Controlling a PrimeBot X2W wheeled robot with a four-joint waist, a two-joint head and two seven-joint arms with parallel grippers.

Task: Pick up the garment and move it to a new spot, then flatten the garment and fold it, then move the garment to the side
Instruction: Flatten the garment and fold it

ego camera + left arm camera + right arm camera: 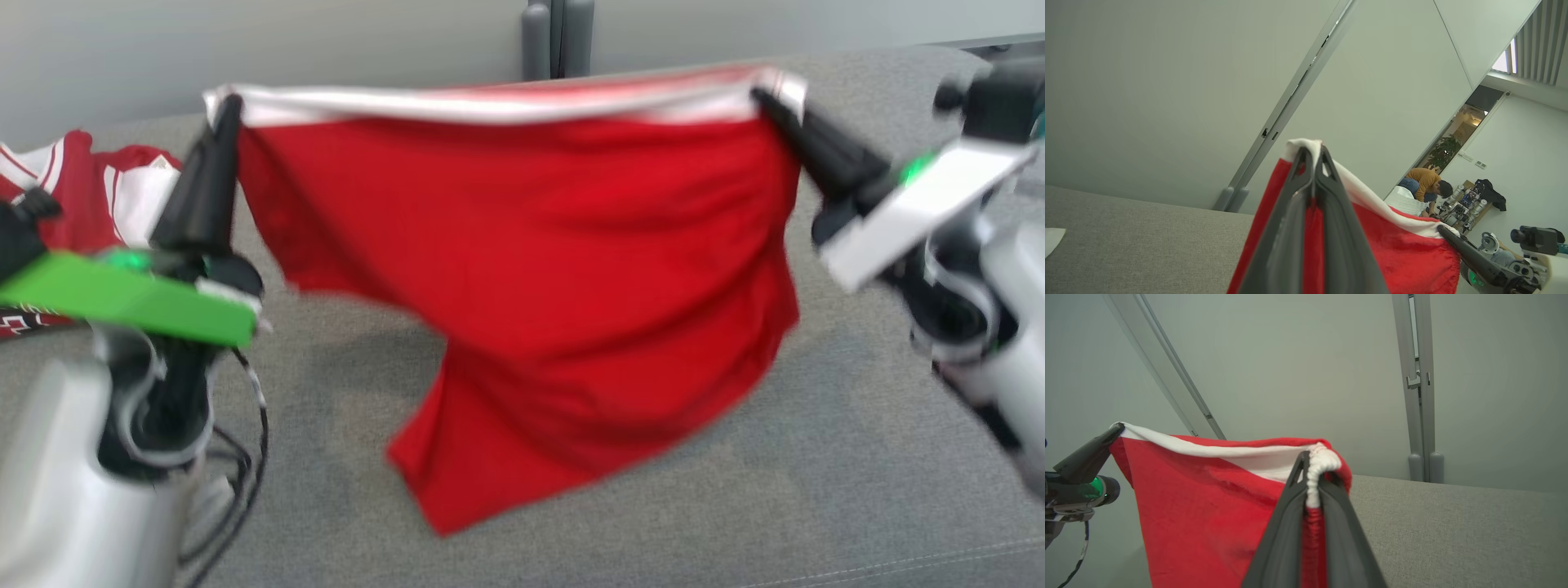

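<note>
The garment (531,278) is a pair of red shorts with a white side stripe, held up in the air and stretched between both grippers above the grey surface (816,490). My left gripper (231,106) is shut on the stripe's leg-hem end, and my right gripper (763,96) is shut on its waist end. The red legs hang down, the lowest corner near the surface. The left wrist view has the left gripper (1312,153) pinching the white band of the garment (1404,253). From the right wrist, the right gripper (1314,461) clamps the bunched white band of the garment (1200,498).
Another red and white garment (90,188) lies on the grey surface at the far left. A wall with a vertical grey rail (558,37) stands behind. A black cable (245,457) hangs by the left arm. A person (1427,183) bends over far off in the left wrist view.
</note>
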